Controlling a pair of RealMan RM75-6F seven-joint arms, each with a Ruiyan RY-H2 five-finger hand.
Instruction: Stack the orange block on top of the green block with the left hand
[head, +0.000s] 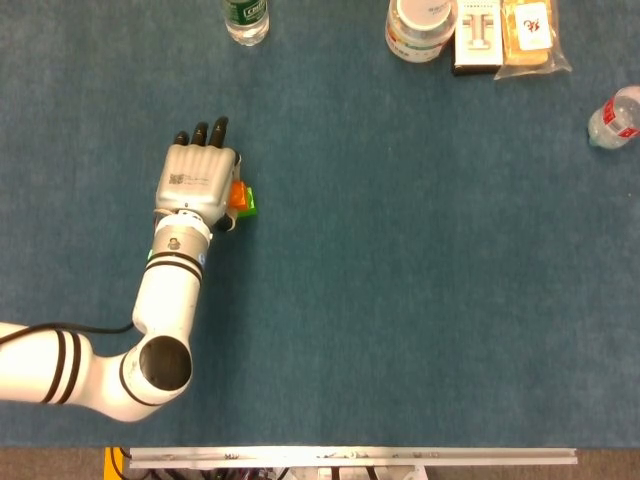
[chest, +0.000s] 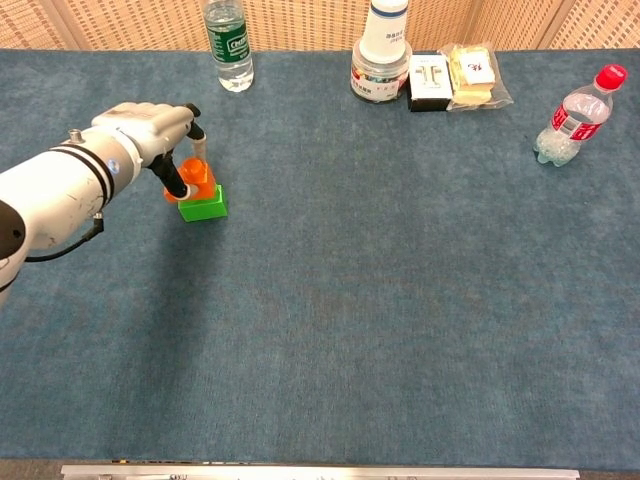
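Blocks like the orange block (chest: 198, 178) look small, hard, light and a bit slick, so the left hand (chest: 150, 128) pinches its sides between finger and thumb, holding it right on the green block (chest: 204, 206) on the table (chest: 400, 300).

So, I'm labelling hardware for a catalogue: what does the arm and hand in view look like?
The left arm is glossy white with black bands and round black joint caps. The left hand has a pale silver-white back with a small printed code label, and black fingertips. A thin black cable runs along it.
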